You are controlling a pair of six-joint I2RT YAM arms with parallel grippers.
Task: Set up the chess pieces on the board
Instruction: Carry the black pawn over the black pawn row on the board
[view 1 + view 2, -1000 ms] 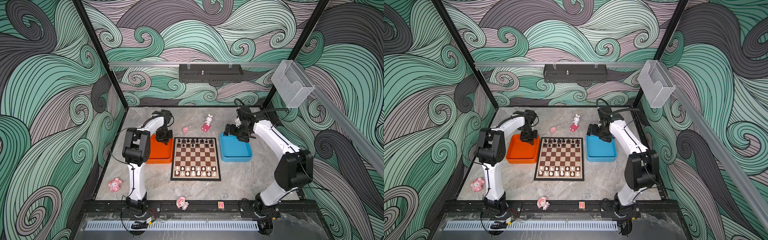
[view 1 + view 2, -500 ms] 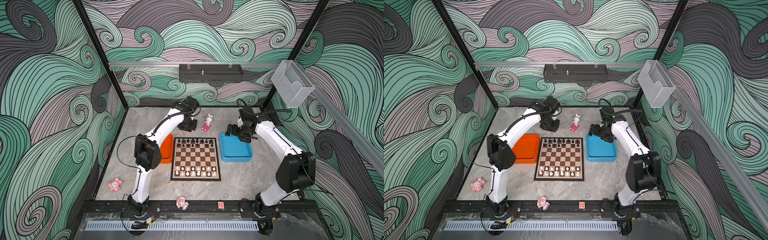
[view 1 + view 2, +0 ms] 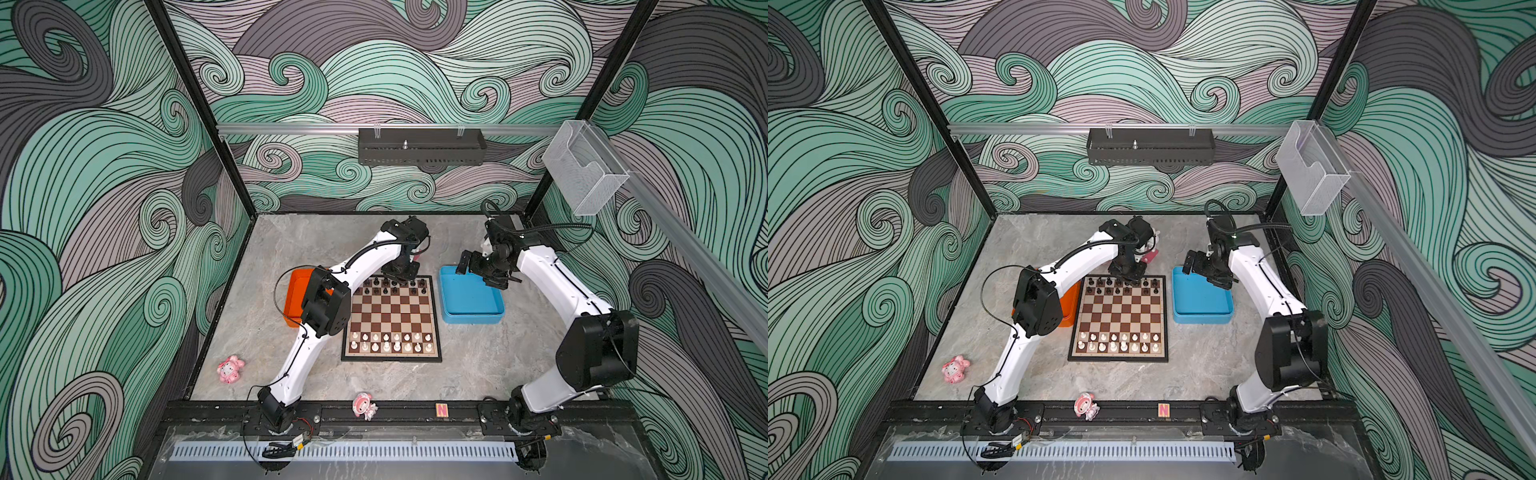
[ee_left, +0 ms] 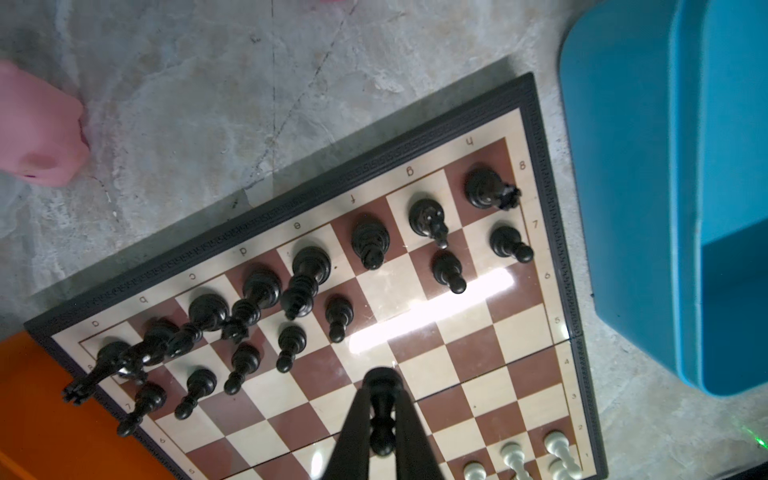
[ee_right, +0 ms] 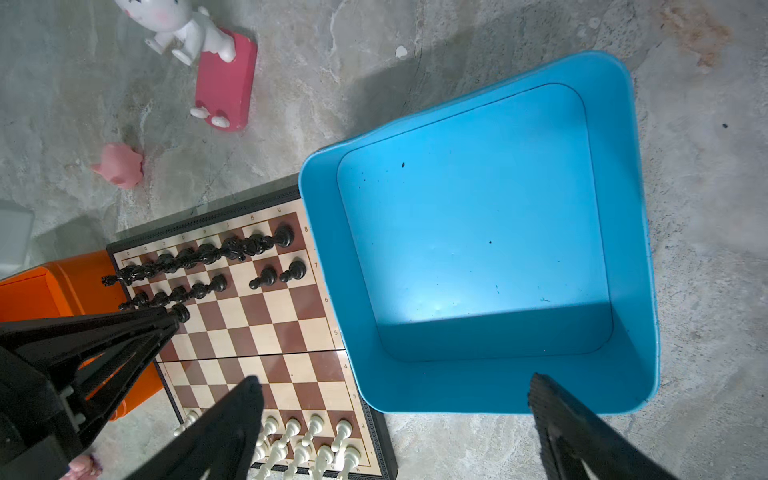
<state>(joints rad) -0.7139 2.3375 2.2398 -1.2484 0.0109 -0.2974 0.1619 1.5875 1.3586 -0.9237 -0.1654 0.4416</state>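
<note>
- Where the orange tray [image 3: 292, 299] lies just left of the board [image 3: 392, 309], the left arm passes over it, reaching to the board's far edge
- Left gripper [image 4: 380, 386] is clamped on a black pawn [image 4: 381, 432], held above the board beside the far rows
- Black chess pieces [image 4: 307, 266] stand on the two far rows, with one pawn square bare right of the middle
- White chess pieces [image 3: 386, 345] fill the two near rows
- Blue tray [image 3: 471, 319] sits just right of the board; the right gripper [image 5: 395, 378] hangs over its far left corner, jaws spread wide, gripping nothing
</note>
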